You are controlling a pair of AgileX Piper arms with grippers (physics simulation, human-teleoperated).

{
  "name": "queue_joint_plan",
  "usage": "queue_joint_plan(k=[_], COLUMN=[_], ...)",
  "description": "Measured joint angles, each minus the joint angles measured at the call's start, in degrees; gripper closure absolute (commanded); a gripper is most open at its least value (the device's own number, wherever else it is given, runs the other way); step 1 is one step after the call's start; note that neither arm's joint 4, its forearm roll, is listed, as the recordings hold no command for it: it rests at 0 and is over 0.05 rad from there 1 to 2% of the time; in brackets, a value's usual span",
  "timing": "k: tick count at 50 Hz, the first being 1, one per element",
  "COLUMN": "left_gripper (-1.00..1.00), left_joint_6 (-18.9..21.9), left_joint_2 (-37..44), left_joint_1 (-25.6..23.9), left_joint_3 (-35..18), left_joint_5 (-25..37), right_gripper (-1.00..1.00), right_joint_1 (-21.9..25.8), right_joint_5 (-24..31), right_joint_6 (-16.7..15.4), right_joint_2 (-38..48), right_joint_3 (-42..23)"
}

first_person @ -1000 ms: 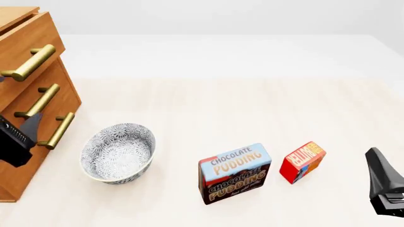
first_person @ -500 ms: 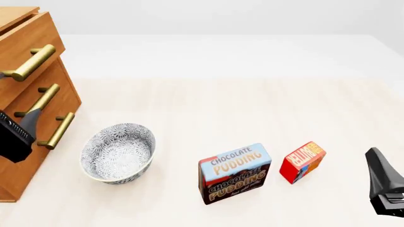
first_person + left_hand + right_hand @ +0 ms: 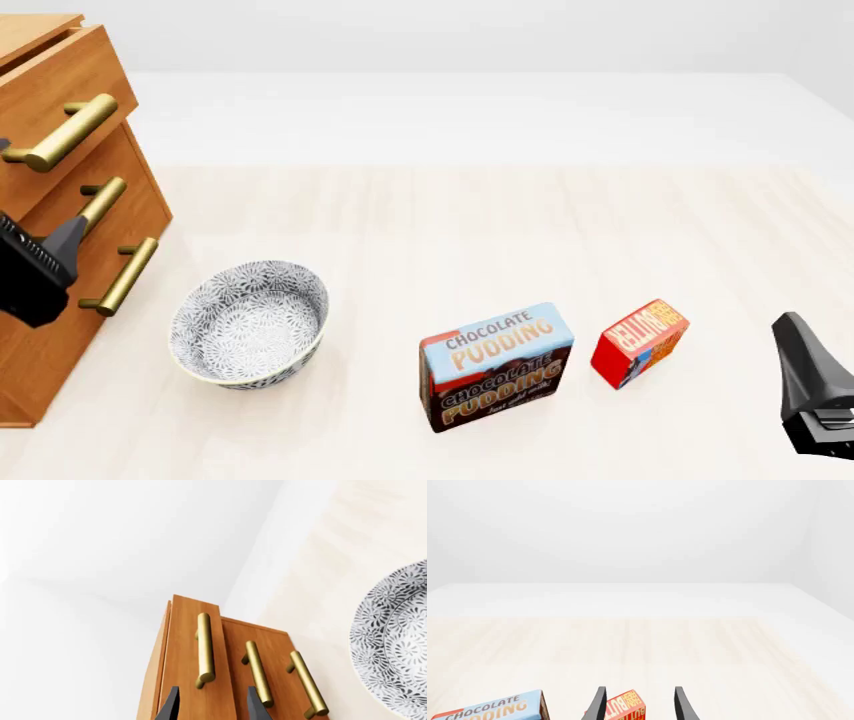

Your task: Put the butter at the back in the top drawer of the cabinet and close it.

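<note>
Left pincer [image 3: 209, 705] spread, empty, fingers pointed at the cabinet [image 3: 60, 215] front just short of the top drawer [image 3: 193, 680] handle [image 3: 205, 650]. Drawer appears shut or nearly so. Advice: centre the bar between the fingers, close fully, pull straight outward. Butter [image 3: 639, 342] stands far from the cabinet, beyond bowl [image 3: 250, 322] and pudding box [image 3: 497, 366]. Right pincer [image 3: 636, 705] spread, hovering near the butter.
</note>
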Motion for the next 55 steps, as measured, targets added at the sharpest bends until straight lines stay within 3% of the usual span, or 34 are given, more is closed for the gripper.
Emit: queue_joint_plan(k=[55], left_gripper=[-1.00], left_joint_6=[-0.7], left_joint_2=[7.9], left_joint_1=[2.3], left_joint_3=[-2.4], left_joint_5=[-4.7], right_gripper=[-1.00], right_joint_1=[0.0], right_joint_5=[0.0], right_joint_6=[0.0], right_joint_2=[0.0], right_joint_3=[0.0])
